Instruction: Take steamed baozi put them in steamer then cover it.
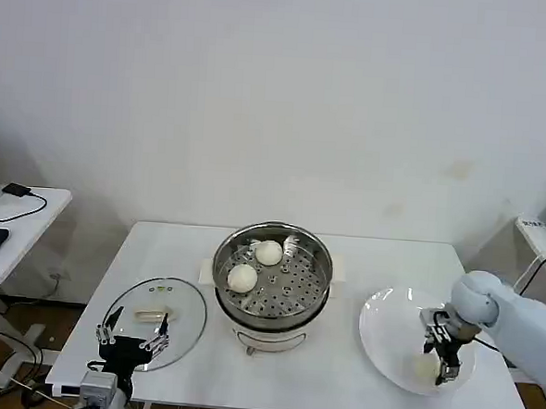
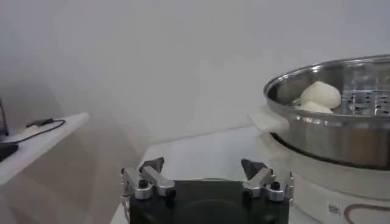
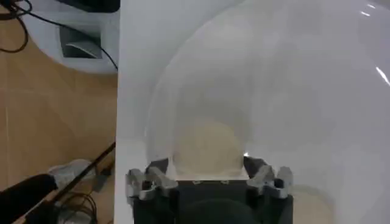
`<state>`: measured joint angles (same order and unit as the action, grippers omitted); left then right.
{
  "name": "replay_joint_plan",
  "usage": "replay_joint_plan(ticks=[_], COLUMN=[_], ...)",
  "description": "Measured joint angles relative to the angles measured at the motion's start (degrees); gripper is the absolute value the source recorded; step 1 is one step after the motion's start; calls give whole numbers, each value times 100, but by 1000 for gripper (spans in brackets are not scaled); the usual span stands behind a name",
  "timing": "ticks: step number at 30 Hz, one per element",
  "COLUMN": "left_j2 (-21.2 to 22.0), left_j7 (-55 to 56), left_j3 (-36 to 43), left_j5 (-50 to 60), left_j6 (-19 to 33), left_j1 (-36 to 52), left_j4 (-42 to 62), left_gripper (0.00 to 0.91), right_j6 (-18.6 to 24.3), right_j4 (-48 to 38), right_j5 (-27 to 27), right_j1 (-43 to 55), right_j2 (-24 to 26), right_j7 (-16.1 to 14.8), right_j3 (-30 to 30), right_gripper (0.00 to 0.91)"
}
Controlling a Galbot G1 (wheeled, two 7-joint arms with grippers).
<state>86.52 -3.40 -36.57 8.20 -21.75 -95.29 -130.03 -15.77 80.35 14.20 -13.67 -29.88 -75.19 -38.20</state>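
Right gripper (image 3: 207, 176): jaws spread, straddling one steamed baozi (image 3: 206, 145) on plate (image 1: 385, 337); nothing clamped yet.
Baozi handling: judged soft, light, easily dented; grip sides gently.
Steamer (image 1: 273, 274): well left, two buns inside.
Left gripper (image 1: 133, 333): parked, fingers apart, over glass lid (image 1: 155, 309).

steamer (image 1: 272, 277): shiny perforated steel | baozi (image 1: 242, 278): smooth matt dough | plate (image 1: 381, 336): glossy white

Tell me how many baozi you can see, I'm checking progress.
4: two baozi on the steamer tray, two on the plate at the right gripper. Another may be hidden.
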Motion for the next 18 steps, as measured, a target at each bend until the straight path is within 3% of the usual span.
replay_joint_plan(ticks=[11,18], left_j2=[-14,-14], left_j7=[-1,-3], left_j3=[-6,-15], left_j5=[-9,-40], left_j6=[-2,-11], left_j1=[-4,43], left_j4=[-11,-46], left_gripper=[907,907], right_j6=[-4,3], right_j4=[48,-17], right_j5=[-173,-482], right_j1=[179,852], right_j2=[139,95], right_j7=[-35,-82], right_j3=[186,150], right_gripper=[584,584])
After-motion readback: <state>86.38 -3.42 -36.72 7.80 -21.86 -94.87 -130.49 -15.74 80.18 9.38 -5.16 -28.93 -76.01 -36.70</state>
